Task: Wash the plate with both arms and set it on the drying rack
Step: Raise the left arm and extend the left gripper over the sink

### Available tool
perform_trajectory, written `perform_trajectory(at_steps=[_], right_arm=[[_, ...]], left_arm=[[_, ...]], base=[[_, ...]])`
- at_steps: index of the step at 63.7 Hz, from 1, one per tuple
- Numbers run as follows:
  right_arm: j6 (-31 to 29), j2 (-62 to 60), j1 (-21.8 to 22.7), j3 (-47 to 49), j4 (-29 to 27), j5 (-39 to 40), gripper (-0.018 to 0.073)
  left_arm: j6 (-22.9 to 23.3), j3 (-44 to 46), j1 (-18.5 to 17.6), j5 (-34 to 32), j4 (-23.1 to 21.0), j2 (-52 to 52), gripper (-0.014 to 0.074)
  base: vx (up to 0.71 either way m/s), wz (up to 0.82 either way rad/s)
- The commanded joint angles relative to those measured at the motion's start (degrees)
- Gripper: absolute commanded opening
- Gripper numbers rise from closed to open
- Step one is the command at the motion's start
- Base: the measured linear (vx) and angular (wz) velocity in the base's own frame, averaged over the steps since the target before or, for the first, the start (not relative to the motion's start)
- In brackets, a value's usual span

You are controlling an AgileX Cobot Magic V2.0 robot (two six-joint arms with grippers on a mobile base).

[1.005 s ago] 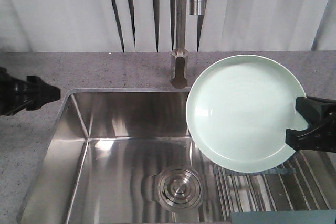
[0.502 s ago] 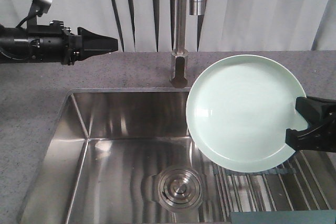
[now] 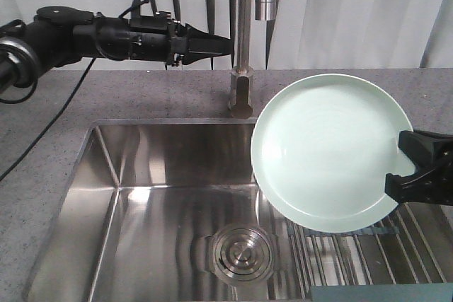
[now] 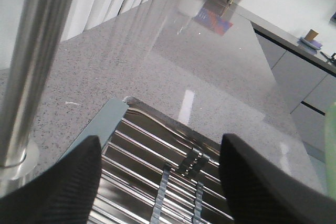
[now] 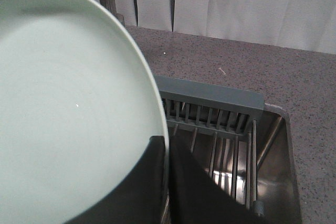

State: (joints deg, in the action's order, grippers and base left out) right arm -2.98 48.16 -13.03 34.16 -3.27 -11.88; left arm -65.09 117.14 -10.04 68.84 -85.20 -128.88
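Exterior front-facing view — right gripper [image 3: 400, 165] pinches the plate [image 3: 325, 150] at its rim, left gripper [image 3: 221, 43], parted and empty, hangs beside the faucet [image 3: 244, 26] — risking collision, or rim slippage.

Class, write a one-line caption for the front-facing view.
Right gripper holds the plate above the sink while the left gripper points at the faucet.

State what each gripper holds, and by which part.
The right gripper clamps the mint-green plate at its rim, one finger on each face. The left gripper holds nothing, jaws open.
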Motion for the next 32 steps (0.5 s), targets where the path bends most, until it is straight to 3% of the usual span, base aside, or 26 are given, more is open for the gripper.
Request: perform_trajectory(at_steps=[1, 21, 32], right_arm=[[-0.4, -0.4, 0.3, 1.7, 0.3, 4.6, -0.0005], [-0.4, -0.4, 0.3, 1.7, 0.3, 4.7, -0.0005], [-0.4, -0.4, 0.3, 1.7, 0.3, 4.7, -0.0005]], left_arm=[[2.3, 6.5, -1.1, 2.8, -4.6, 0.3, 0.0471], [8.9, 18.9, -2.4, 2.9, -4.4, -8.5, 0.0471], [9.8, 20.6, -2.6, 2.7, -4.6, -10.4, 0.0471]], base=[[0.0, 0.0], [0.0, 0.0], [0.0, 0.0]])
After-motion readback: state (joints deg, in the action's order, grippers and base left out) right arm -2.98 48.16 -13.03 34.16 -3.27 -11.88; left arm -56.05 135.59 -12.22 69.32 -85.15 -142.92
